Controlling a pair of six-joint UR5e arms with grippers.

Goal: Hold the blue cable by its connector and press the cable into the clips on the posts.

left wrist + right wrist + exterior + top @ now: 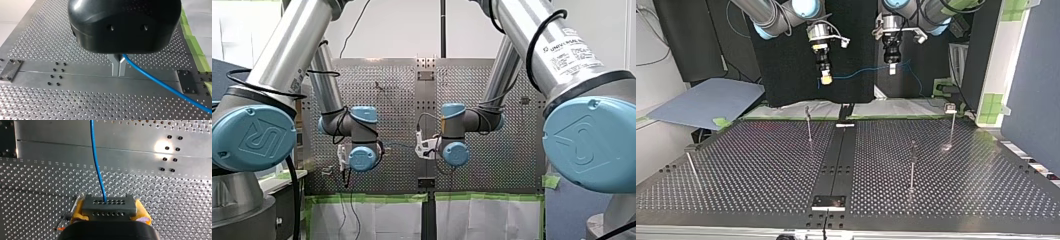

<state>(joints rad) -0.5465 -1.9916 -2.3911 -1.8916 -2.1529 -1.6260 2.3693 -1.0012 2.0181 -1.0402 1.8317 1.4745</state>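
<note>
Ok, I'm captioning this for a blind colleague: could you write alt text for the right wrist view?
My right gripper, with yellow pads, is shut on a grey connector that has two rows of small holes. A blue cable leaves the connector and runs straight ahead, over the perforated metal table and a smooth plate set across it.

Landmark: centre strip [838, 155] of the surface [761, 195].
Top view's left of strip: thin post [809, 127] near; tilted post [692, 167] well apart.
Right of strip: middle post [912, 167]; far post [952, 127].
Above strip's far end: blue cable [861, 73] slung across.
Free: along the strip.
</note>
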